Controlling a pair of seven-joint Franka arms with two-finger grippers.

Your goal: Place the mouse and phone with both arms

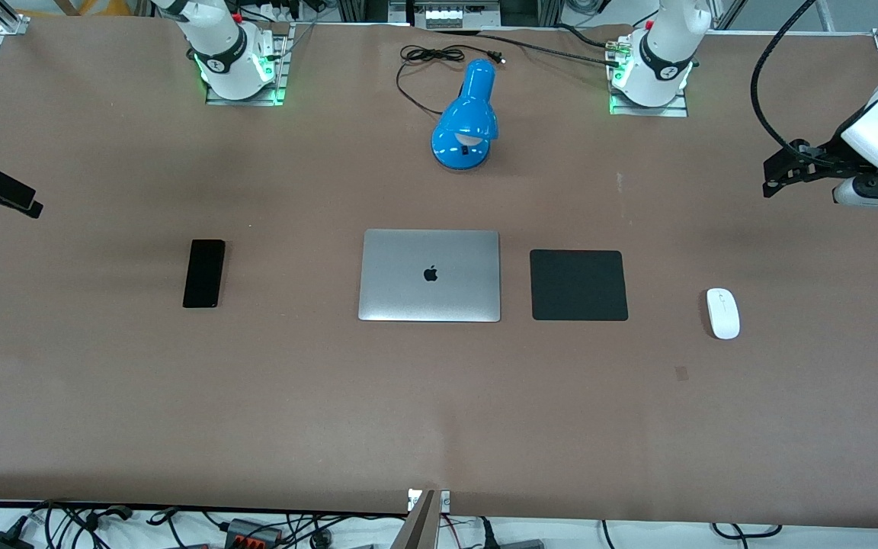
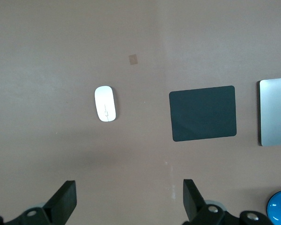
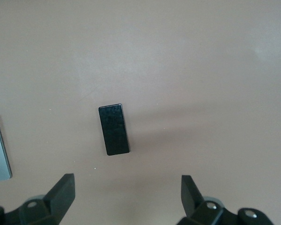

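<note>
You have one phone (image 1: 204, 273) flat on the table toward the right arm's end; it looks thin, stiff and glossy, so probably slippery: take it across its long edges. The right gripper (image 3: 126, 199) hangs high over this end, fingers wide apart. Then come one laptop (image 1: 430, 275), one black pad (image 1: 578, 285) and one mouse (image 1: 722, 313), probably light and smooth; grip its sides. The left gripper (image 2: 129, 201) is up over the left arm's end, also spread and empty.
</note>
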